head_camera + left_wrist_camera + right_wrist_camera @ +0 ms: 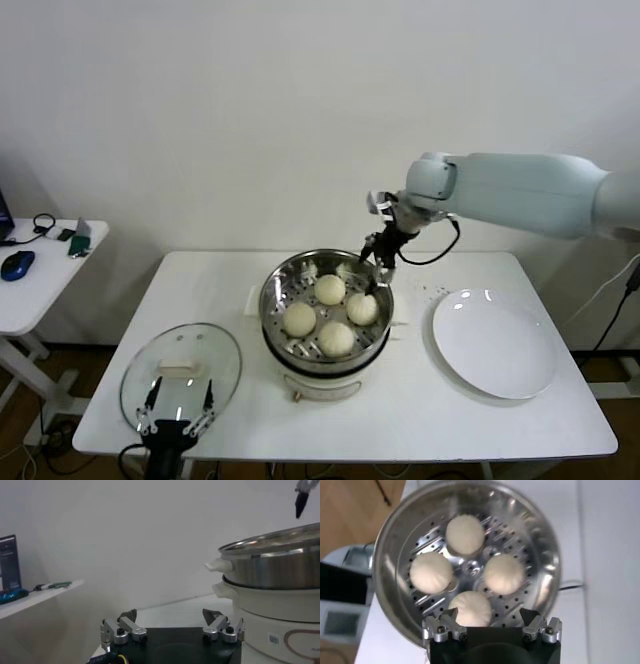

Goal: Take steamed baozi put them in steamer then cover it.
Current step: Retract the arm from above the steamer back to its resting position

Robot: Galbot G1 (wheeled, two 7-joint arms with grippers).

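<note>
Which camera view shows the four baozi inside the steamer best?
The right wrist view: all four baozi appear large, from above. The head view shows them smaller; the left wrist view shows only the steamer wall.

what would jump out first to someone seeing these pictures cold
The shiny steamer at the table's centre draws the eye, with four white baozi clustered on its perforated floor. The right gripper hangs over the steamer's far right rim, fingers open and empty. To the steamer's left the glass cover lies flat near the table's front edge, with the left gripper open at its near rim, and a bare white plate sits on the right.
</note>
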